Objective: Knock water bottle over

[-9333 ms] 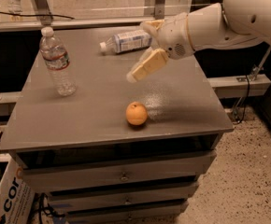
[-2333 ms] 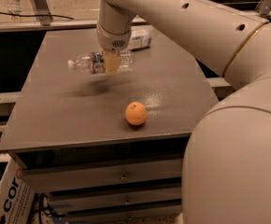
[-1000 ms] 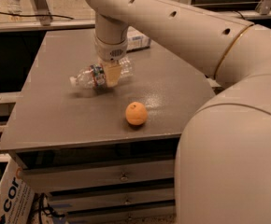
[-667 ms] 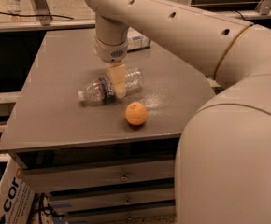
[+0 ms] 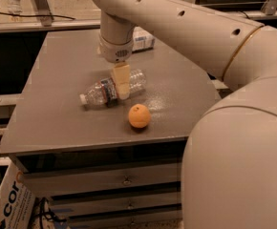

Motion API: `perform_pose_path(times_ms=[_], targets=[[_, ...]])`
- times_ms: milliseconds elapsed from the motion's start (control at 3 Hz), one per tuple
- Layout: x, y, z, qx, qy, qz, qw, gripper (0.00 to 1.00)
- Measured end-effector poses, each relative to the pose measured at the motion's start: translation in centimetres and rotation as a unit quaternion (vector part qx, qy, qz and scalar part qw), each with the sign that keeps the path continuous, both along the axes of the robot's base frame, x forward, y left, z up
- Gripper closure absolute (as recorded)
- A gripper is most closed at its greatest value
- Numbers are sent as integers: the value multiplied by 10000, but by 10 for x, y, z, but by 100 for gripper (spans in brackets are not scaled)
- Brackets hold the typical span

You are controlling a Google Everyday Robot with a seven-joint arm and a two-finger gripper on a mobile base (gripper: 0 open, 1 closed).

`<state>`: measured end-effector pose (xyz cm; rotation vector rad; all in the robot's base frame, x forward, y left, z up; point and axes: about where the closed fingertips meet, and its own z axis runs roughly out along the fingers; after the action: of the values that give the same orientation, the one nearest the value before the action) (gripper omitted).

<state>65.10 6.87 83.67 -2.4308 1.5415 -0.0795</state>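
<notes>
My arm (image 5: 186, 23) comes in from the right of the view and runs up and across to the upper left. It is a thick cream-white tube with small dark holes along it and a thin gold ring (image 5: 235, 51) at one joint. A much bulkier segment (image 5: 243, 166) of it fills the lower right corner, close to the camera. At its far end the arm turns down into my wrist (image 5: 115, 44), a round white collar facing straight down. Below the wrist hangs my gripper (image 5: 122, 81), pale beige and pointing down, a little left of the view's centre.
</notes>
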Motion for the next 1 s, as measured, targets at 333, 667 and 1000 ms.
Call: perform_pose_path(times_ms=[333,667,1000], targets=[[-1,-10,12,415,56,-74,9991,0],[-7,-24,17,883,207,-188,9957,0],[-13,-42,14,1383,444,-369,9887,0]])
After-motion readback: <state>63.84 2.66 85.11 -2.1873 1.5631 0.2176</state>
